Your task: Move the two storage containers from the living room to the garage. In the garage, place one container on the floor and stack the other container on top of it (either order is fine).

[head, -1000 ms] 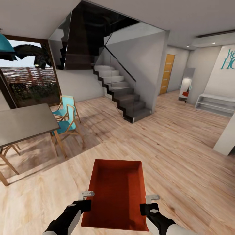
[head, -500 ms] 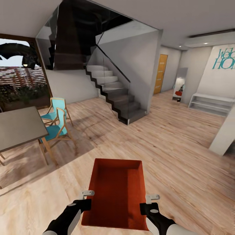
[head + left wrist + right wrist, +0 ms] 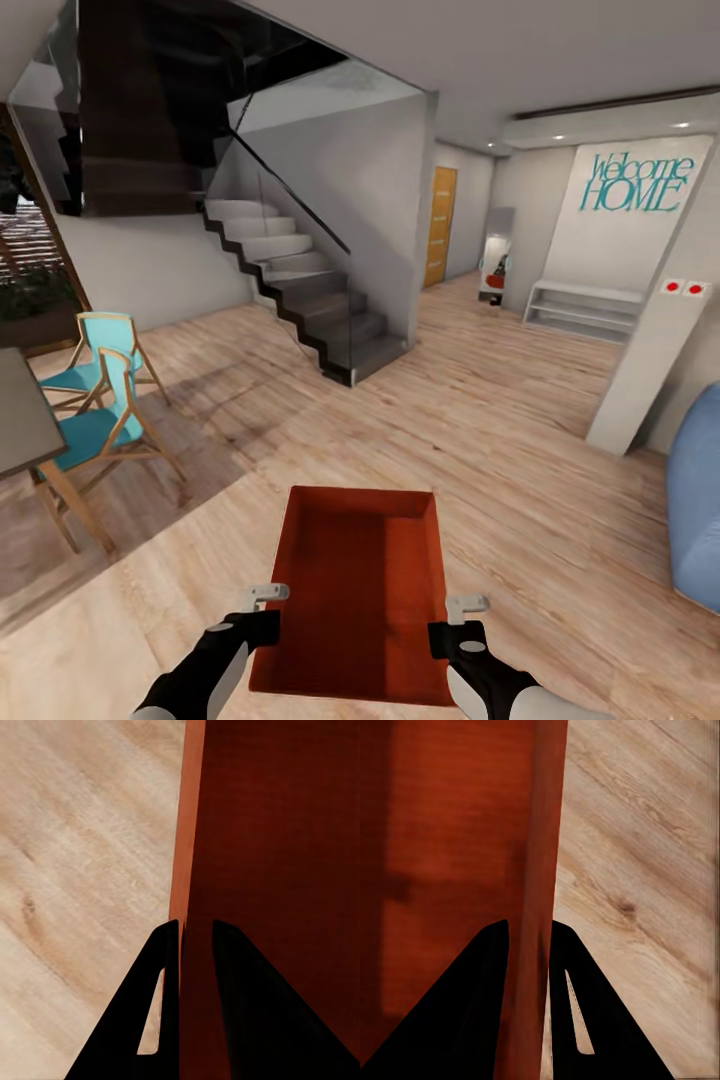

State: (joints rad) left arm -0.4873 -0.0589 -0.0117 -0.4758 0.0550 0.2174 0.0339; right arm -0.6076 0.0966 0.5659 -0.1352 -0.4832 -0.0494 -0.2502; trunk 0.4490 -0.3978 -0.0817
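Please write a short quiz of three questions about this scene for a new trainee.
1. True or false: the bin is resting on the wooden floor.
2. What does each gripper clamp? A) a side wall of the bin B) a chair leg C) nothing
3. Which word stands above HOME on the wall sign?

Key: 1. False; the left gripper and right gripper hold it up. 2. A. 3. Welcome.

1. Teal cursive-and-capital lettering reading "Welcome HOME" stands in two lines on the pale grey wall panel at the far right of the room, above a low white shelf unit.
2. No other lettering, label, brand or number can be read.
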